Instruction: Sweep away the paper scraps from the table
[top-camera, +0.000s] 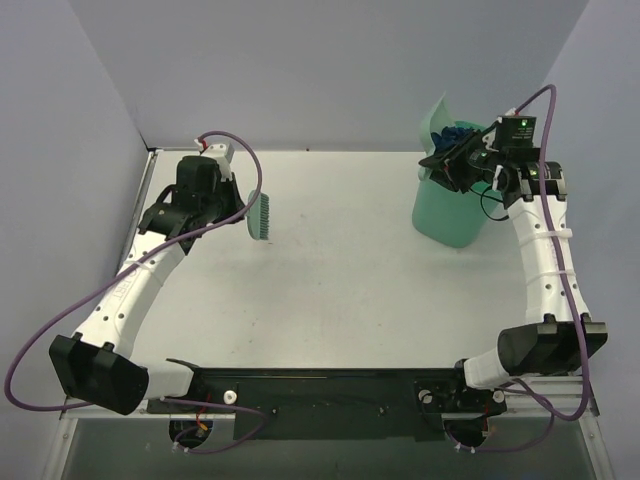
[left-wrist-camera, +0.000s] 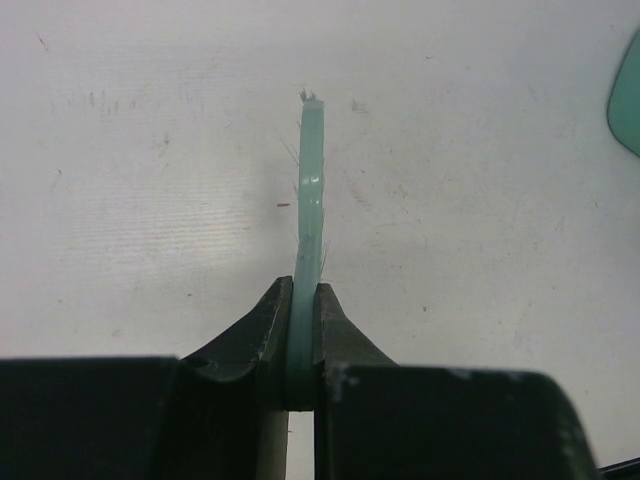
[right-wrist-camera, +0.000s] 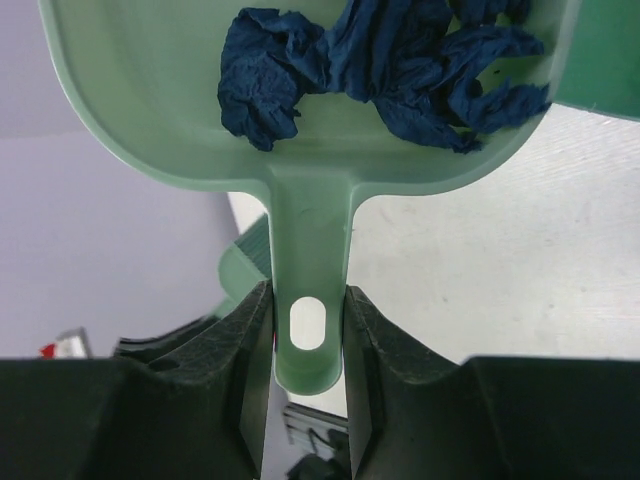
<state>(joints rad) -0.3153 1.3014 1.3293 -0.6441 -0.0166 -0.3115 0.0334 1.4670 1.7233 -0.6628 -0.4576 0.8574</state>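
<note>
Dark navy paper scraps (right-wrist-camera: 380, 70) lie crumpled in a light green dustpan (right-wrist-camera: 150, 110). My right gripper (right-wrist-camera: 308, 300) is shut on the dustpan's handle. In the top view the dustpan (top-camera: 438, 122) is tilted up over a green bin (top-camera: 447, 212) at the back right, with the scraps (top-camera: 456, 133) in it and the right gripper (top-camera: 462, 160) beside it. My left gripper (top-camera: 235, 210) is shut on a green hand brush (top-camera: 261, 216) held over the white table (top-camera: 340, 280) at the back left. The left wrist view shows the brush (left-wrist-camera: 312, 190) edge-on between the left gripper (left-wrist-camera: 304, 300) jaws.
Grey walls close off the back and both sides of the table. The bin's edge (left-wrist-camera: 628, 95) shows at the right of the left wrist view. Both arm bases and a black bar (top-camera: 330, 395) sit along the near edge.
</note>
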